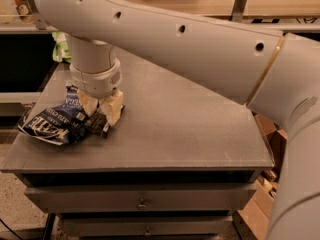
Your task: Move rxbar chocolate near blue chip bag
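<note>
Rxbar chocolate (pixel 97 125) is at the left of the frame, low on the grey table (pixel 190 134), a small dark bar lying tilted with its left end touching, or just beside, the right edge of the blue chip bag (pixel 50 124). The gripper (pixel 102 115) stands straight above it at the end of the big white arm (pixel 200 39) that crosses the frame from the right. Its two cream fingers (pixel 114 106) have spread and are letting go of the bar.

By the look of it, the carrying is done and the step in hand is the set-down: the bar is next to the bag and at or almost at table height. The next move calls for lifting straight up so neither the wrapper nor the crinkled foil of the bag is dragged along. A sideways pull-off could nudge the bag, which lies loose near the table's left edge.

As for writing, the bag carries white lettering on dark blue; the large word seems to read "Kettle", and a smaller line looks like "potato chips", though the creases break it up. Nothing on the bar's wrapper can be read from here. A light green bag (pixel 61 46) lies at the upper left, well apart, half hidden behind the arm.
</note>
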